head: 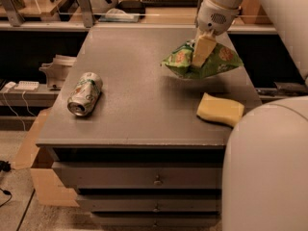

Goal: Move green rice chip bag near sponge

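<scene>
The green rice chip bag (pixel 214 61) hangs in the air above the right part of the grey table (pixel 139 95), held by my gripper (pixel 201 54). The gripper is shut on the bag's upper middle, with one yellowish finger (pixel 202 50) showing across its front. The bag casts a shadow on the tabletop below it. The pale yellow sponge (pixel 220 109) lies flat near the table's right front corner, a short way in front of and below the bag. My arm's white housing (pixel 260 167) hides the table's right front edge.
A green-and-silver drink can (pixel 85 93) lies on its side at the table's left. Drawers (pixel 154 179) sit under the tabletop. Shelves with clutter (pixel 115 8) run behind the table. A cardboard box (pixel 43 177) stands at the lower left.
</scene>
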`<state>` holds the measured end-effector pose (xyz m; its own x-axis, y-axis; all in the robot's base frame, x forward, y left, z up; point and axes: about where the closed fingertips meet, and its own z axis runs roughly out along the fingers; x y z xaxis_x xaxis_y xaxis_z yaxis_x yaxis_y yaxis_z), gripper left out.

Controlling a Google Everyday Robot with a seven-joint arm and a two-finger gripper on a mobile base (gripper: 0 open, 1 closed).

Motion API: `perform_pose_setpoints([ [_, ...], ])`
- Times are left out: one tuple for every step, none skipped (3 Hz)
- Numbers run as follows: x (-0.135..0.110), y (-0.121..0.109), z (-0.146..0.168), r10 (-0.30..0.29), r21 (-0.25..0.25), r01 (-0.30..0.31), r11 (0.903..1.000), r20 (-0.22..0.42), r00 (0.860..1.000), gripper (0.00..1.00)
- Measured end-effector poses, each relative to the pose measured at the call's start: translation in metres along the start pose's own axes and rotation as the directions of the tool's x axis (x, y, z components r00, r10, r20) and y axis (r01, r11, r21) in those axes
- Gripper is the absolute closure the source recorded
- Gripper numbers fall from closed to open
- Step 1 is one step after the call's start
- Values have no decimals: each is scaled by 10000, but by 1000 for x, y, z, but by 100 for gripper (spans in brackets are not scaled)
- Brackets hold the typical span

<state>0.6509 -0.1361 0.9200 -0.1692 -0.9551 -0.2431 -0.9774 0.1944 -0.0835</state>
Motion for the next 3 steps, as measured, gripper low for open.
perform_pose_setpoints([
  [15, 15, 4, 613, -266, -621, 9977, -271, 9977, 100],
  [25, 28, 12, 1022, -520, -1042, 9932, -397, 9940, 100],
  [32, 35, 21, 1322, -724, -1354, 9881, -482, 9901, 83],
])
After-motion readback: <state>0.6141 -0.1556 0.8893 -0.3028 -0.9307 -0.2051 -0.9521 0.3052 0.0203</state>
